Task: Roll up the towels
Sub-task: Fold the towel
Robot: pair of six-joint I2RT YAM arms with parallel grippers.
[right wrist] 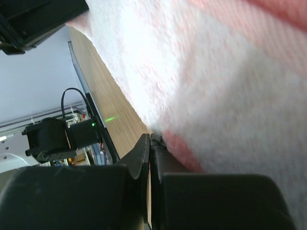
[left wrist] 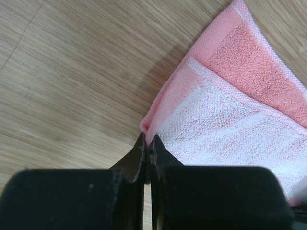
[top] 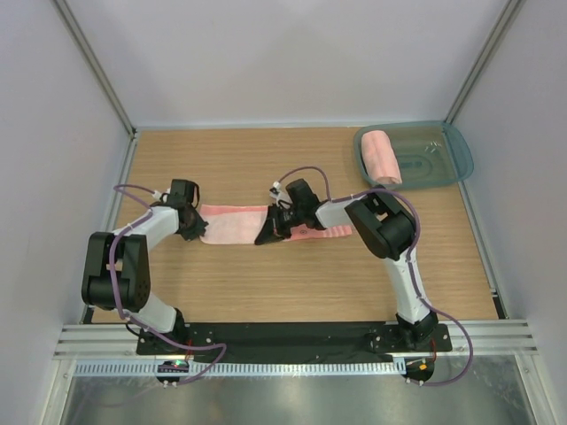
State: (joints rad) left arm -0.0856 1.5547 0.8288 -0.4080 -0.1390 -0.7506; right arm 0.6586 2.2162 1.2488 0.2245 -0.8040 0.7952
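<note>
while striped towel (top: 235, 223) lies flat on table (top: 266, 283), we see left gripper (left wrist: 146, 139) pinched tight on its left corner, right gripper (right wrist: 150, 139) likewise clamped on its edge further right. we find plain towel (top: 383, 156) rolled up in teal tray (top: 447, 150) at far right corner.

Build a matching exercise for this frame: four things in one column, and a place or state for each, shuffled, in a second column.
Things:
1. rolled towel
2. flat towel
3. left gripper
4. tray

Places or states:
A. pinching a corner of the cloth
B. stretched out on the wooden table between the arms
C. at the far right corner of the table
D. lying inside the tray

Pairs: 1-D, 2-B, 3-A, 4-C
</note>
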